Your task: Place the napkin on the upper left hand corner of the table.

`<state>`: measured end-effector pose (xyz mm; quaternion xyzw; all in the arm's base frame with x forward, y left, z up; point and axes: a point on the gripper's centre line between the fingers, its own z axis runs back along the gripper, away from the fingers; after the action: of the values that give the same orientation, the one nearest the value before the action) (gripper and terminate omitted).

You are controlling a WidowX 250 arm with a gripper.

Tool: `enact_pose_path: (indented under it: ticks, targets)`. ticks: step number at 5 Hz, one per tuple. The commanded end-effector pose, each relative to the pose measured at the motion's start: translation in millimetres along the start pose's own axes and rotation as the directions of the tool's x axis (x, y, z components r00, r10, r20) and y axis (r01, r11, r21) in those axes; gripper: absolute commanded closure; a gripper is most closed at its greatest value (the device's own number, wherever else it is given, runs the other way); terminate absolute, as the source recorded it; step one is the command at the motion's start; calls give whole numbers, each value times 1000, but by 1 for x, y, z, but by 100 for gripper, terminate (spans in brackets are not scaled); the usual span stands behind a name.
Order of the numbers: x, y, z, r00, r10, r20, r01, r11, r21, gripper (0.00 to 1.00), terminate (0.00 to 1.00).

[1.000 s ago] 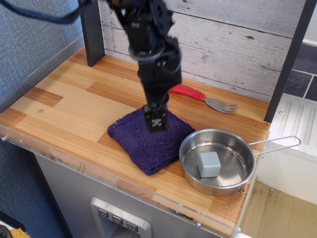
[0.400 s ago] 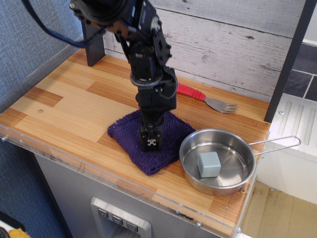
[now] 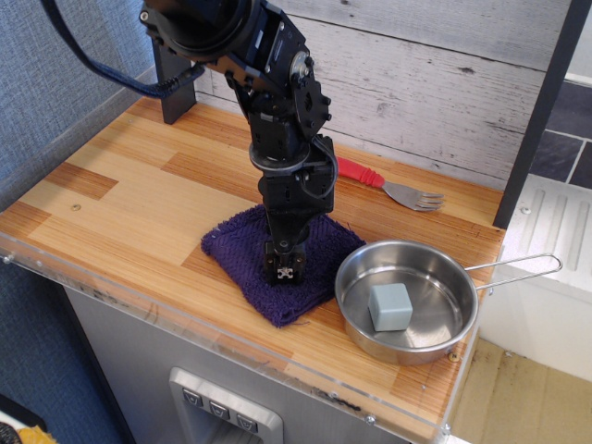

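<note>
The dark purple napkin (image 3: 277, 264) lies flat on the wood-plank table (image 3: 129, 199), near the front edge and just left of the steel pan. My black gripper (image 3: 284, 270) points straight down and its fingertips press into the middle of the napkin. From this angle the fingers overlap, so I cannot tell whether they are pinching the cloth. The arm hides part of the napkin's back edge. The napkin has not lifted off the table.
A steel pan (image 3: 444, 319) holding a grey-blue block (image 3: 389, 306) touches the napkin's right corner. A red-handled fork (image 3: 384, 185) lies behind. A dark post (image 3: 174, 88) stands at the back left corner. A black frame bar (image 3: 541, 111) stands at the right.
The gripper has come down almost straight onto the napkin's middle, then sunk slightly lower. The napkin, pan and fork have not moved.
</note>
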<state>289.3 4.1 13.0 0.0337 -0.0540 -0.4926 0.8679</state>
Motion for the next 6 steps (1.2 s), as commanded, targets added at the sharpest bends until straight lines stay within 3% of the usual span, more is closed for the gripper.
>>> enact_pose_path:
  ticks: [1, 6]
  targets:
    - [-28, 30, 12, 997, 74, -16, -73, 996, 52, 0, 0]
    - [-130, 102, 10, 958, 280, -63, -277, 959, 59, 0, 0]
